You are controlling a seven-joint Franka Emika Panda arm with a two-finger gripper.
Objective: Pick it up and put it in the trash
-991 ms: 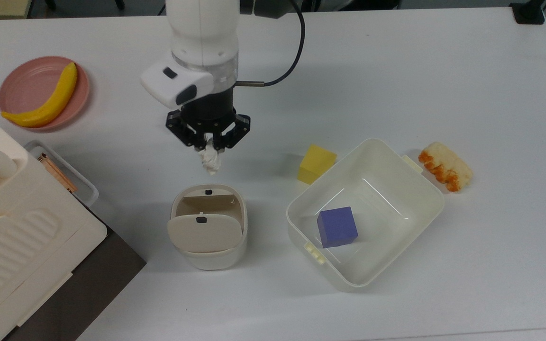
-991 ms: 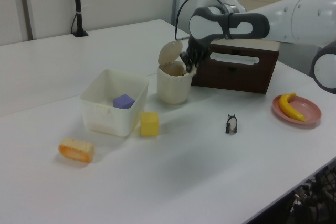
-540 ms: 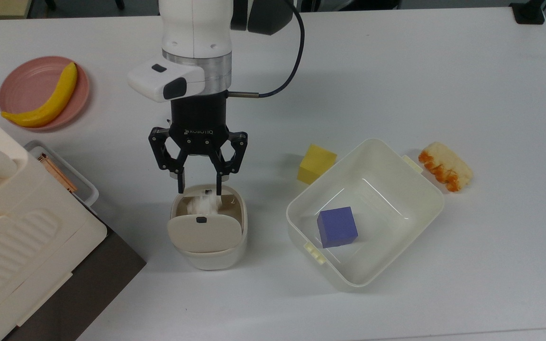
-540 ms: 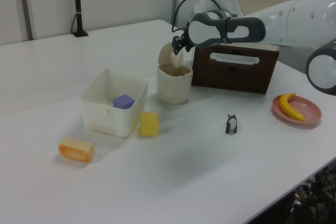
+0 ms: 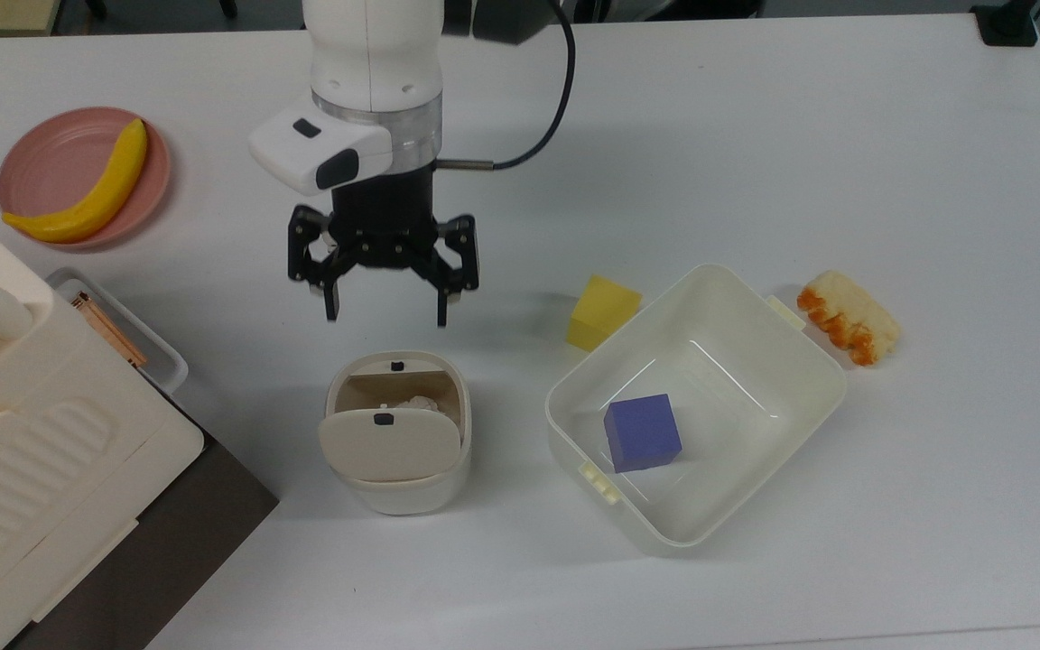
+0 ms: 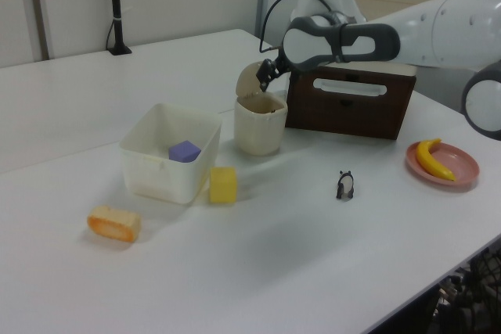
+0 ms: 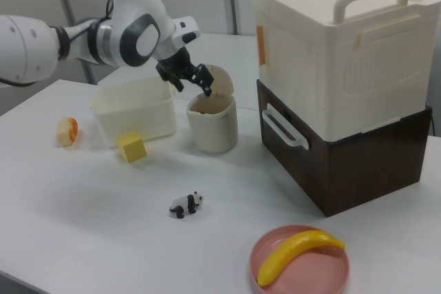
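Lab: robot arm [image 5: 376, 81], white table [image 5: 755, 135]

The top view looks straight down on the white table [image 5: 755, 135] from close above. The left view and right view stand lower, off the same table side, facing inward across it. All three share the cream flap-lidded bin [image 5: 396, 469] [image 6: 259, 131] [image 7: 212, 131] and white rectangular tub [image 5: 809, 352] [image 6: 149, 163] [image 7: 134, 116].
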